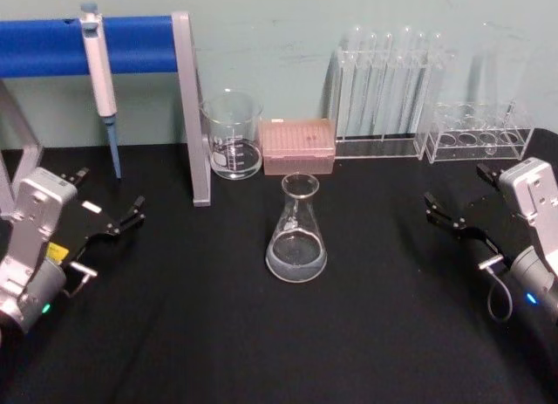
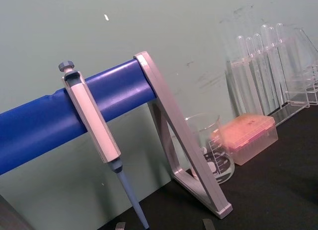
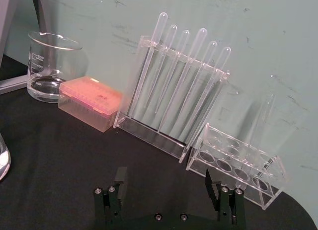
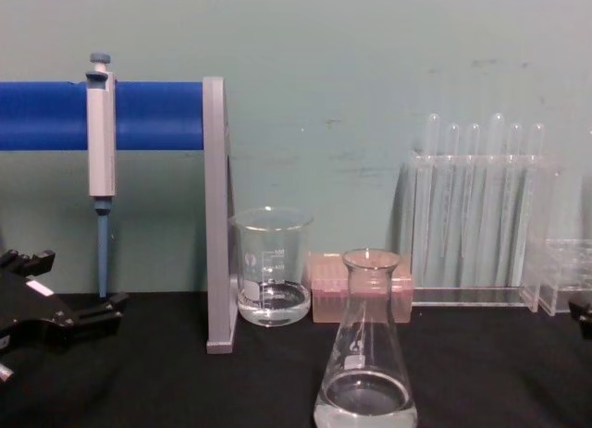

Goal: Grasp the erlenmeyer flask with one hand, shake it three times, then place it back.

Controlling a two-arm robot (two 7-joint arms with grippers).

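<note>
1. The task looks not yet begun: the erlenmeyer flask [image 1: 296,234] stands upright on the black table [image 1: 200,334], near its middle, with nothing touching it.
2. The left pincer [image 1: 106,195] hovers low at the table's left side, its fingers spread apart and holding nothing. It is well apart from the flask.
3. The right pincer [image 1: 458,190] sits at the table's right side, also spread wide and empty, and also well apart from the flask. In the right wrist view its 2 fingers [image 3: 119,179] stand parted over bare cloth.
4. Judged from this, the step in hand is the reach. 1 arm has to travel inward, line its parted fingers on either side of the narrow neck, and close there before any of the 3 shakes.
5. Either arm appears to have a clear path, so which will act cannot be told. The beaker [image 1: 233,133] and the pink tip box [image 1: 299,146] stand behind the flask, so a sideways approach likely avoids them.
6. The flask is clear glass, conical, with a wide round base and a slim neck ending in a flared lip.
7. A shallow layer of clear liquid lies in its bottom, and the chest view shows a small white mark [image 4: 352,361] low on its wall.
8. The smooth glass probably calls for a firm, centred grip before shaking.
</note>
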